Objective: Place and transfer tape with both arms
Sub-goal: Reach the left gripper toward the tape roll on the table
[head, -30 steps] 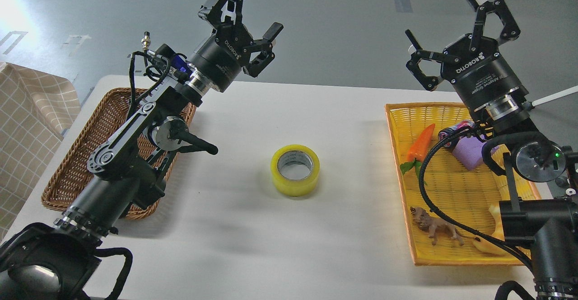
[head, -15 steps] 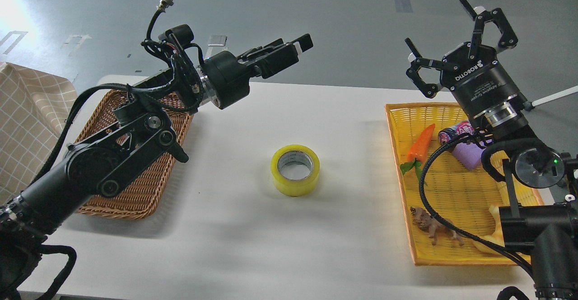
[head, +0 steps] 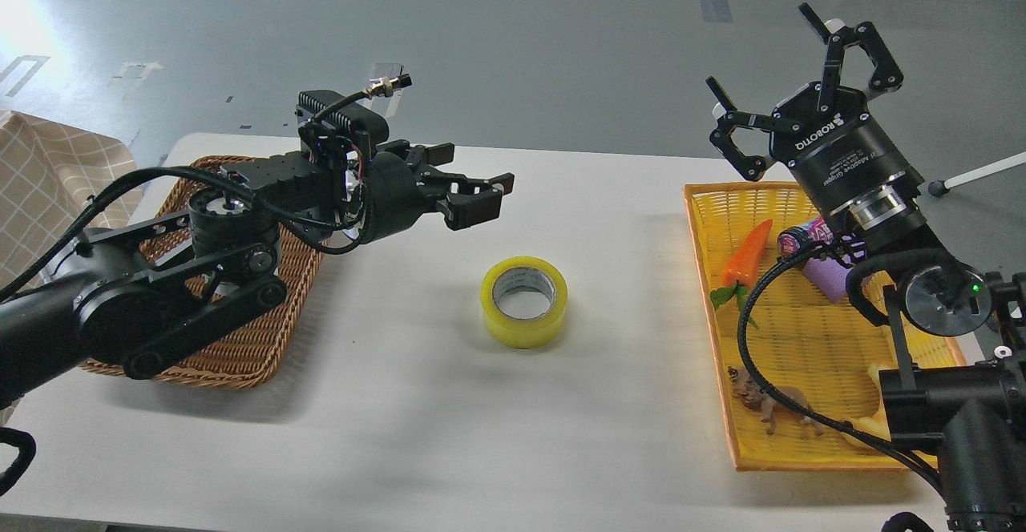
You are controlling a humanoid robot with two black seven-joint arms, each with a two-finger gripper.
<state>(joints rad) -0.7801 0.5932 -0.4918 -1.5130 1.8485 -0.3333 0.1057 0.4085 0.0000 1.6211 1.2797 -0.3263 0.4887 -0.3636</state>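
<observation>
The tape [head: 524, 301], a yellow roll with a grey-white core, lies flat near the middle of the white table [head: 449, 420]. My left gripper [head: 473, 183] is open and empty, pointing right, hovering above and to the left of the tape. My right gripper [head: 789, 67] is open and empty, held high above the far end of the yellow tray, fingers pointing up and away.
A brown wicker basket [head: 240, 356] sits at the left under my left arm. A yellow tray [head: 801, 356] at the right holds a toy carrot [head: 747, 253], a purple block [head: 830, 276], a toy lion [head: 773, 404] and a yellowish toy [head: 870, 428].
My left arm has swung down and rotated, so its gripper dropped from high behind the table to just up-left of the tape. The right gripper shifted slightly left. The tape has not moved.
</observation>
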